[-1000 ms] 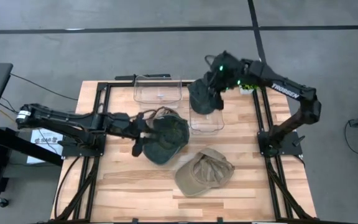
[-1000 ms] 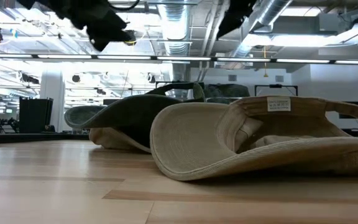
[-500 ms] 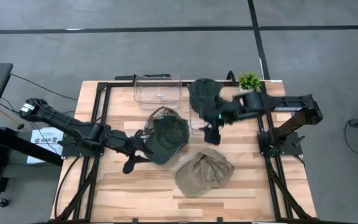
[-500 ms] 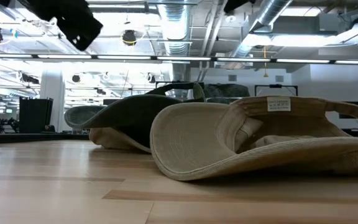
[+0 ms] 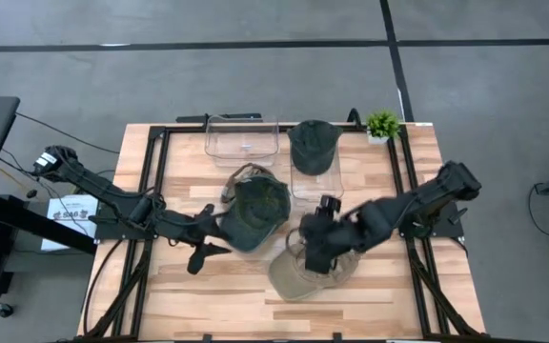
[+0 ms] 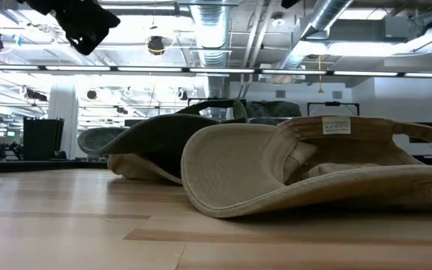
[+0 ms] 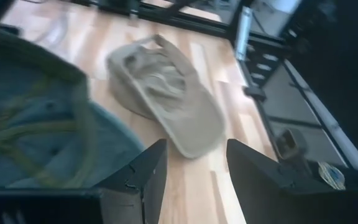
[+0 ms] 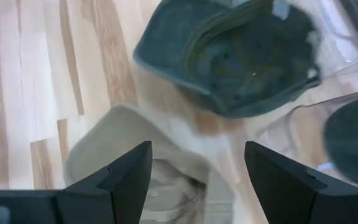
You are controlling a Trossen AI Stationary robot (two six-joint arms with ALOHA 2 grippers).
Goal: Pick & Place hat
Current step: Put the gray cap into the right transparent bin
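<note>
Dark green cap (image 5: 314,145) already sits on the clear bin (image 5: 317,186) by the surface's far edge; right gripper (image 5: 315,234), jaws wide and empty, hovers over the tan cap (image 5: 303,272) near the front edge, olive cap (image 5: 255,211) left mid-surface beside the left gripper (image 5: 202,255), also open, empty.

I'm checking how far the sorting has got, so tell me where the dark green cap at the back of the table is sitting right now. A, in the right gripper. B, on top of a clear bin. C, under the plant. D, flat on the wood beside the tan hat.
B: in the high view the dark green cap rests on the clear bin, apart from both grippers.
</note>
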